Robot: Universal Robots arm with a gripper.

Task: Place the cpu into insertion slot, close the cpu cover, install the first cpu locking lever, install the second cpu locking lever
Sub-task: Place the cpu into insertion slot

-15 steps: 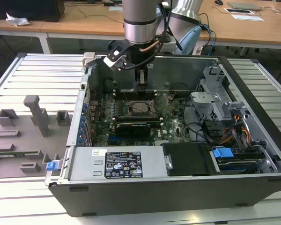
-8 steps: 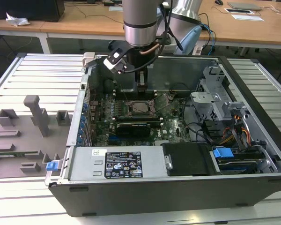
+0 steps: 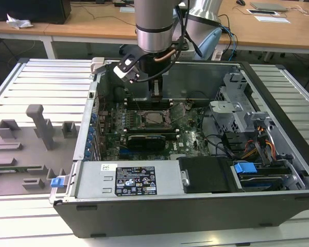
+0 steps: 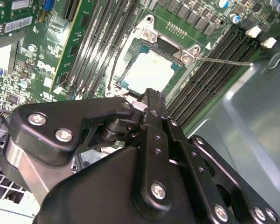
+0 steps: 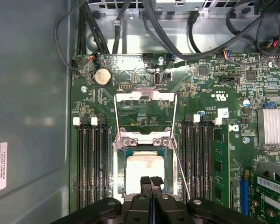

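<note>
My fingers (image 5: 150, 181) are pressed together with nothing visible between them. They are poised over the edge of the insertion slot (image 5: 121, 168) opposite its hinge. The cpu (image 5: 142, 170) lies flat, seated in the insertion slot. The cpu cover (image 5: 144, 96) lies open beyond the slot's hinge side. It is straight across the cpu from my fingers.

Bright, even room light falls from overhead in the exterior view. The white slatted table around the computer case is brightest, while the inside of the computer case (image 3: 195, 216) at centre lies shaded under my arm (image 3: 154, 25), whose metal band carries a glare streak. In both wrist views the cpu (image 4: 149, 70) (image 5: 141, 169) washes out near white, and my gripper (image 4: 151, 95) (image 5: 150, 180) is a dark mass with glinting screws
</note>
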